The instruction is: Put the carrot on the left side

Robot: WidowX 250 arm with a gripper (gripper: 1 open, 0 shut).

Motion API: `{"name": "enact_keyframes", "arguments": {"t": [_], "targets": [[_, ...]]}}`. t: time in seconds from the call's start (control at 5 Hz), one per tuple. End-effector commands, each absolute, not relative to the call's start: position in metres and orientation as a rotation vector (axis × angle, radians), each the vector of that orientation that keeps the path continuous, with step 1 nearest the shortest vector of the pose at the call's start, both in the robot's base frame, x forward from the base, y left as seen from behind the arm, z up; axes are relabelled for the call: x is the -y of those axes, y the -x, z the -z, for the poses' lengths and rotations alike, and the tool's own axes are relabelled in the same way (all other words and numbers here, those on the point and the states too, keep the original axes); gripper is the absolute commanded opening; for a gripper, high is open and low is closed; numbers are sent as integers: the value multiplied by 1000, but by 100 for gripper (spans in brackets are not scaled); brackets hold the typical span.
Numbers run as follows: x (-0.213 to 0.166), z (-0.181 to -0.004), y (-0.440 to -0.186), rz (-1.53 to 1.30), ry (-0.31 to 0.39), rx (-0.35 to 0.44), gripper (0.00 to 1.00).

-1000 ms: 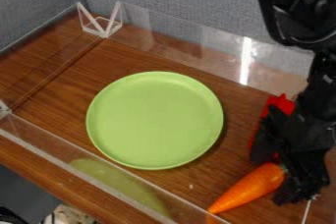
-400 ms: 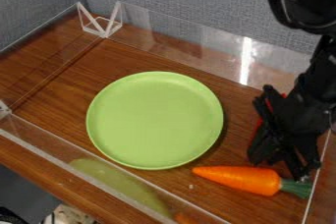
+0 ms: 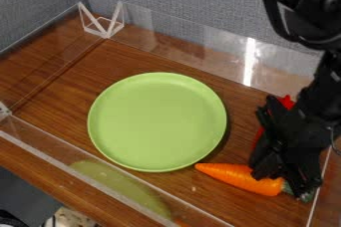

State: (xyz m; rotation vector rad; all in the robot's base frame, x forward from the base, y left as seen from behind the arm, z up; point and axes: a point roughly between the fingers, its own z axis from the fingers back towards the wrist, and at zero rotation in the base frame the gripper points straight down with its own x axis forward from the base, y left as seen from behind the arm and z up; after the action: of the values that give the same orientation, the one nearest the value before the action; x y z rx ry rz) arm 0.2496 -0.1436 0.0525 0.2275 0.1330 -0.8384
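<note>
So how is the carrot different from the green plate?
The carrot is orange, long and pointed; the green plate is round and flat. The carrot is much smaller than the plate. The carrot lies by the gripper at the front right; the plate sits mid-table. Both rest on the wooden table.

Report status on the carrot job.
Gripper shut on the carrot's stem end. Carrot lies low at the table's near right edge. Green plate sits between it and the left side.
</note>
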Motion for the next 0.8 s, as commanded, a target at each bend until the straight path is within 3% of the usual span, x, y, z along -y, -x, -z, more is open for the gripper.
{"name": "enact_keyframes", "arguments": {"t": [0.0, 0.2, 0.4, 0.6], "targets": [[146, -75, -249, 831, -258, -57, 0], [140, -74, -251, 842, -290, -53, 0], [135, -72, -254, 856, -310, -49, 100], [133, -72, -257, 868, -338, -49, 0]]}}
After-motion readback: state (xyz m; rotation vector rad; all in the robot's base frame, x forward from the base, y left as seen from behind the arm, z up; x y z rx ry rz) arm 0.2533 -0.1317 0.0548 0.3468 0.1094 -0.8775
